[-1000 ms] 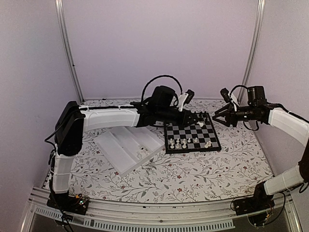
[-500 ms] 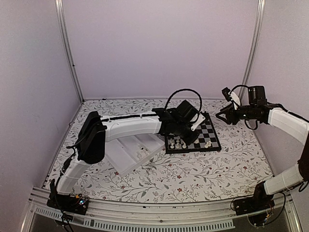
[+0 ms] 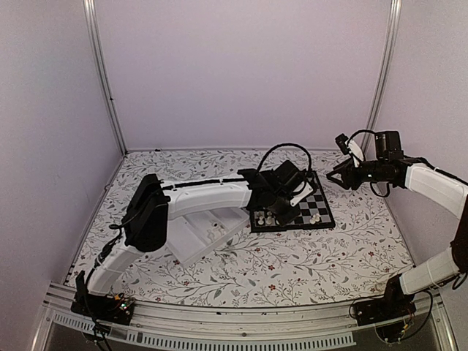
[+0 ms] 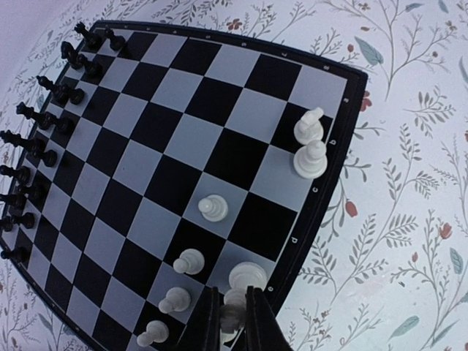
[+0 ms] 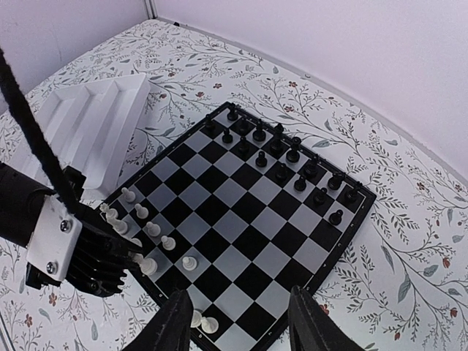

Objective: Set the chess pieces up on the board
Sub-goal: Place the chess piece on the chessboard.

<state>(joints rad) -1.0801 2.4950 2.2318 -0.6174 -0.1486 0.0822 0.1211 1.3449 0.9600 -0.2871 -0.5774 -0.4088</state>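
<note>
**Left claw** [image 4: 232,296]. Your fingers stand narrow, pinched on one white chessman [image 4: 232,318]. You hold it over the edge row of squares of the board [image 4: 219,150], hard by the black border. Its foot shows just beyond your fingertips, but whether it touches the board cannot be told.

**Neighbours.** The other white chess pieces [image 4: 213,209] stand on this side of the board. Three form a short line next to the claw, one stands a square further in, and two are close together near the corner.

**Far side.** The black chessmen [image 4: 55,91] fill two rows along the opposite edge.

**Right claw** [image 5: 241,322]. Your fingers are spread wide with nothing between them. The claw hangs in the air, looking down on the board from beside it, well apart from the left claw.

**Surroundings.** The board lies flat on the flower-patterned desk [image 4: 409,219]. In the top view, a white compartmented tray [image 3: 191,228] lies on the desk just beside the board's left edge. Your left arm [image 3: 205,196] reaches across above its far part.
</note>
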